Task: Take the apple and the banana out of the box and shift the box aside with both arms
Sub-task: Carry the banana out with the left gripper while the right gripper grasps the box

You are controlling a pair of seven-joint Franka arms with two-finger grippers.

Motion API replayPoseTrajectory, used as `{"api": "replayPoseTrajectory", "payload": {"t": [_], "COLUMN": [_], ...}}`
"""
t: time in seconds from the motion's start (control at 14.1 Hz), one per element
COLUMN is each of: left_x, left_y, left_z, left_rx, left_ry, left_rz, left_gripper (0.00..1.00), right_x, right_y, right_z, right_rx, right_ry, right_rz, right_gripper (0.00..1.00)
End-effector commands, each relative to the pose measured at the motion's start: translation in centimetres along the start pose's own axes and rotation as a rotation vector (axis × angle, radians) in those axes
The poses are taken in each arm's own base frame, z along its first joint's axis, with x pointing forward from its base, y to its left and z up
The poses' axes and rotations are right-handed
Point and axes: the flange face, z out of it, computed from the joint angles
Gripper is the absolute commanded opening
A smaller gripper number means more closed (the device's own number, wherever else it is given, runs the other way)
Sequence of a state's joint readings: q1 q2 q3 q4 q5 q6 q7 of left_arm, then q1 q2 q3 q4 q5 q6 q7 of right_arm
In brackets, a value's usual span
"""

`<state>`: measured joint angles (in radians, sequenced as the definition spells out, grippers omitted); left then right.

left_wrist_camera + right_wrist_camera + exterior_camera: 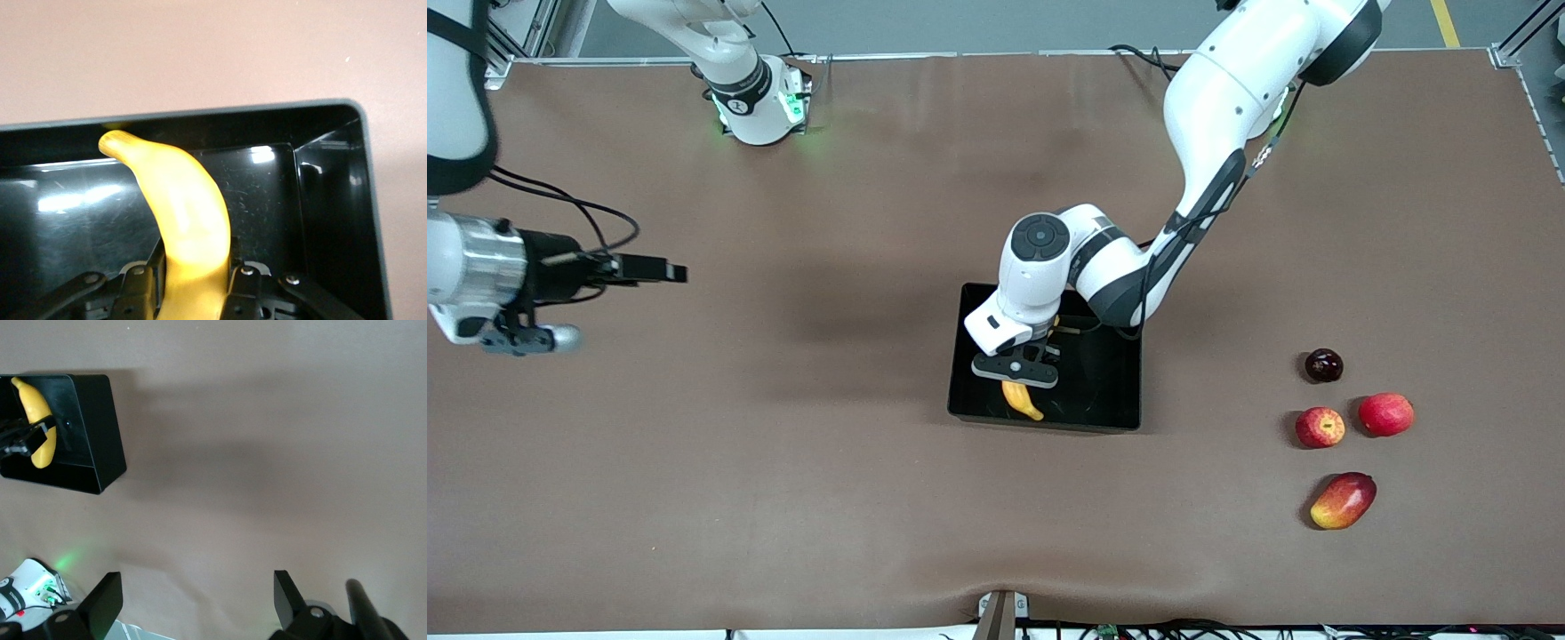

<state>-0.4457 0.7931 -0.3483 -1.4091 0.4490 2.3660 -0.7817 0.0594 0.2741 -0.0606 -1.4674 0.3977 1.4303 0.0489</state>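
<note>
- The banana (187, 220) lies in the box (1112, 391), and the left gripper (1017, 372) is clamped on it; in the left wrist view the fingers (137, 293) press on both sides of its thick middle part.
- The free tip of the banana points away from the left gripper toward the box wall that is nearest to the front camera, and it is very close to this wall.
- The apple (1320, 427) is already out, on the surface toward the left arm's end, well apart from the left gripper, beside three other fruits.
- The right gripper (649, 268) moves with jaws apart over bare surface toward the right arm's end, well apart from the box.
- I judge the step in hand is to lift the banana out. To do it well, the lift should go straight up until the tip is above the wall; a sideways move too early may catch the tip on the rim and drag the box.
- The banana is smooth and curved, so it may turn in the grip; a slow lift is safer.
- The left wrist view shows the grip and the tip close to the wall; the front view hides this grip under the arm.
- Only the front view shows the apple and the other fruits; the right wrist view shows the box from outside, with the banana in it.
</note>
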Motion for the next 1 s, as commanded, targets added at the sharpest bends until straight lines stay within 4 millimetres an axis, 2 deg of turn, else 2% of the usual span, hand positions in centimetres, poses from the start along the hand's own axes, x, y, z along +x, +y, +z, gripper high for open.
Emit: {"api": "replayPoseTrajectory", "payload": {"t": [0.0, 0.14, 0.28, 0.36, 0.5, 0.64, 0.92], "left_x": [1.0, 2.5, 4.3, 5.4, 7.0, 7.4, 7.3], "left_y": [-1.0, -2.8, -6.2, -8.7, -14.2, -19.7, -26.9], "left_z": [-3.3, -6.6, -10.2, -12.1, -14.3, -14.3, -11.7], "left_rx": [0.035, 0.054, 0.048, 0.033, 0.01, 0.033, 0.08], "left_ry": [0.015, 0.025, -0.003, -0.024, -0.071, -0.12, -0.163], "left_rz": [-0.005, -0.009, 0.004, 0.003, 0.007, 0.008, -0.096], "left_gripper": [0.0, 0.0, 0.0, 0.0, 0.0, 0.0, 0.0], "right_x": [1.1, 1.9, 2.4, 2.6, 3.0, 4.0, 5.6], "right_y": [-5.2, -9.0, -12.8, -14.5, -17.0, -19.2, -22.5], "right_z": [3.1, 5.9, 9.0, 10.6, 13.8, 17.6, 25.6], "right_rx": [-0.008, -0.024, -0.043, -0.053, -0.065, -0.071, -0.083], "right_ry": [0.021, 0.044, 0.068, 0.078, 0.088, 0.118, 0.166], "right_rz": [0.041, 0.061, 0.092, 0.105, 0.114, 0.133, 0.107], "right_gripper": [1.0, 1.0, 1.0, 1.0, 1.0, 1.0, 1.0]}}
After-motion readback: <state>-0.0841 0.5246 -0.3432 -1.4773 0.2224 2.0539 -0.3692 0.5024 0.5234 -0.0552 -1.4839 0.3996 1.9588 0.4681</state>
